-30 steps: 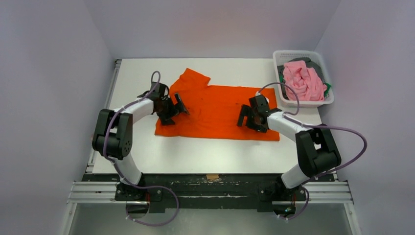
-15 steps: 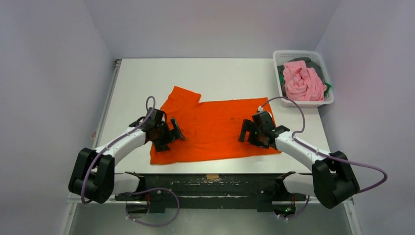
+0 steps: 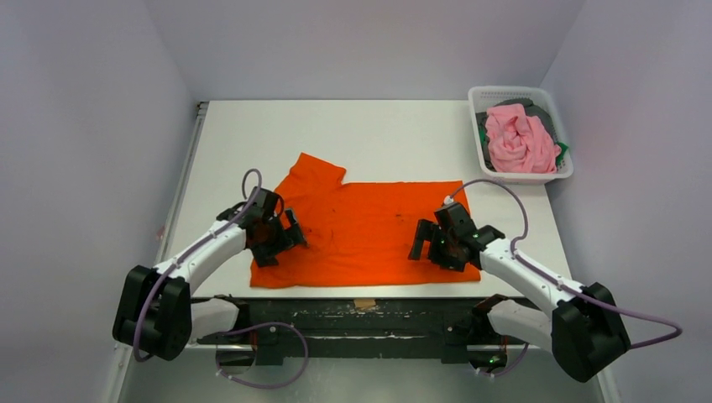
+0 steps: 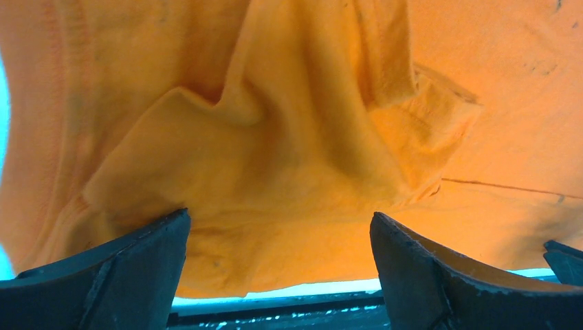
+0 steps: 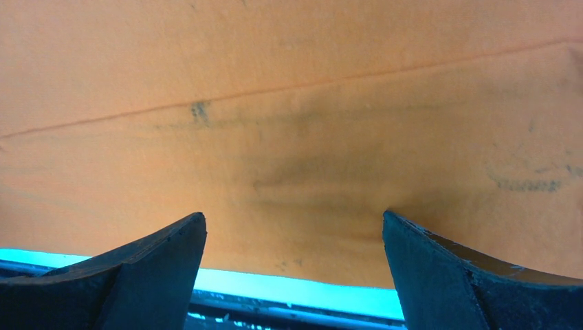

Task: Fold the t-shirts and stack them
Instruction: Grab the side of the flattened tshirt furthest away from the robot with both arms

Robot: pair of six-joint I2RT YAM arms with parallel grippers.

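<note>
The table (image 3: 369, 134) carries the orange t-shirt (image 3: 369, 235), spread flat by its near edge with one sleeve pointing far-left. At the far right corner, a white basket (image 3: 504, 91) holds the crumpled pink t-shirt (image 3: 516, 138) on top of darker t-shirts (image 3: 547, 117). The left gripper (image 4: 280, 214) is at the orange shirt's left end and the right gripper (image 5: 294, 214) at its right end, both spread wide and clamping nothing.
</note>
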